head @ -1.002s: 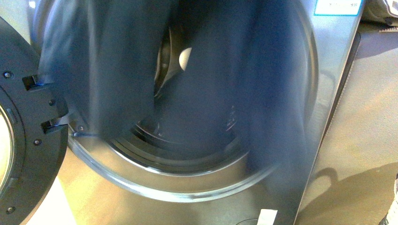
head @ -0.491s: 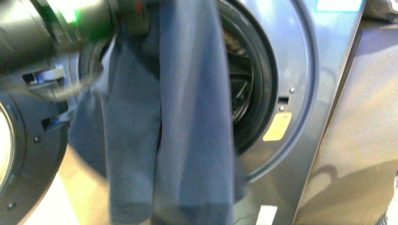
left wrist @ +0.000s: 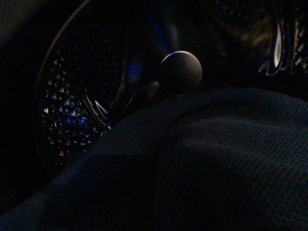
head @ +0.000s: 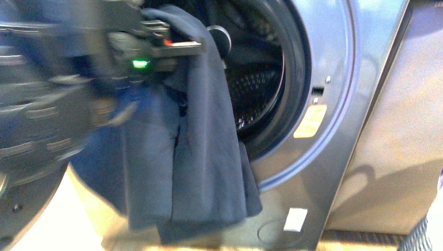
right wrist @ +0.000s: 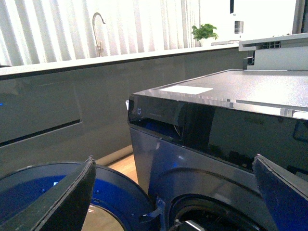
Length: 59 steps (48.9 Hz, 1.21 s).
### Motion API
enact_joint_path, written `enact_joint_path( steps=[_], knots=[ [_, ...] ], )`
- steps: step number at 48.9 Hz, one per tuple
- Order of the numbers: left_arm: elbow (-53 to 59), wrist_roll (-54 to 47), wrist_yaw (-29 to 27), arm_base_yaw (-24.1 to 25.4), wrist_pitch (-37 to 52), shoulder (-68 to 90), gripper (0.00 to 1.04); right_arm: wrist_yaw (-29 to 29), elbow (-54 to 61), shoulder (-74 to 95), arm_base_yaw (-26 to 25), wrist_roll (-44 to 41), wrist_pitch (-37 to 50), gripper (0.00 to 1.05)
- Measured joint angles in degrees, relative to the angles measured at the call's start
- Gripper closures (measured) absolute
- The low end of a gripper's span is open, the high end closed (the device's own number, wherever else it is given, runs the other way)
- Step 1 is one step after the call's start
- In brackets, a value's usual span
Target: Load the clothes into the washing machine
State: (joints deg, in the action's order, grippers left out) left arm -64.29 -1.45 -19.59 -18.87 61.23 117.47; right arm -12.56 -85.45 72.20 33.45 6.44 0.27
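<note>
The clothes (head: 203, 157), a limp navy garment, hang from my left gripper (head: 175, 48), which is shut on their top edge at the upper left of the porthole. Most of the fabric drapes outside, over the lower left rim of the washing machine (head: 334, 47). The perforated drum (head: 256, 89) shows open to the right of it. In the dim left wrist view the clothes (left wrist: 216, 159) fill the foreground and hide the jaws, with the drum (left wrist: 72, 110) beyond. My right gripper (right wrist: 178, 202) is open and empty above the washing machine (right wrist: 216, 96), its fingers (right wrist: 72, 197) wide apart.
The round door (right wrist: 43, 187) stands swung open beside the porthole. A yellow sticker (head: 310, 121) sits right of the gasket. A grey-brown panel (head: 402, 130) flanks the machine. A counter with a tap (right wrist: 98, 29) runs behind, over wooden floor (right wrist: 120, 166).
My left arm has carried the clothes toward the porthole. Their hem, cut off by the frame's bottom before, now hangs clear above it, and more of the drum shows.
</note>
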Motion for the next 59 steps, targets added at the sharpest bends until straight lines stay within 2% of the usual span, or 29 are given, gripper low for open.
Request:
enact_joint_path(
  steps=[11, 26, 43, 48, 52, 59],
  knots=[
    [-15.6, -2.6, -3.5, -0.7, -9.6, 9.2, 0.94, 0.0, 0.0, 0.0, 0.0, 0.0, 0.0, 0.07],
    [-33.7, -0.2, -4.9, 0.3, -26.1, 18.5, 0.94, 0.0, 0.0, 0.0, 0.0, 0.0, 0.0, 0.07],
    [-48.9, 2.2, -6.0, 1.8, -36.2, 27.1, 0.94, 0.0, 0.0, 0.0, 0.0, 0.0, 0.0, 0.07],
    [-54.3, 2.1, -5.4, 2.2, -36.6, 30.1, 0.94, 0.0, 0.0, 0.0, 0.0, 0.0, 0.0, 0.07],
    [-55.8, 1.4, -4.3, 2.3, -31.7, 31.0, 0.94, 0.0, 0.0, 0.0, 0.0, 0.0, 0.0, 0.07],
    [-57.2, 0.9, -2.7, 2.3, -28.1, 31.0, 0.94, 0.0, 0.0, 0.0, 0.0, 0.0, 0.0, 0.07]
  ],
)
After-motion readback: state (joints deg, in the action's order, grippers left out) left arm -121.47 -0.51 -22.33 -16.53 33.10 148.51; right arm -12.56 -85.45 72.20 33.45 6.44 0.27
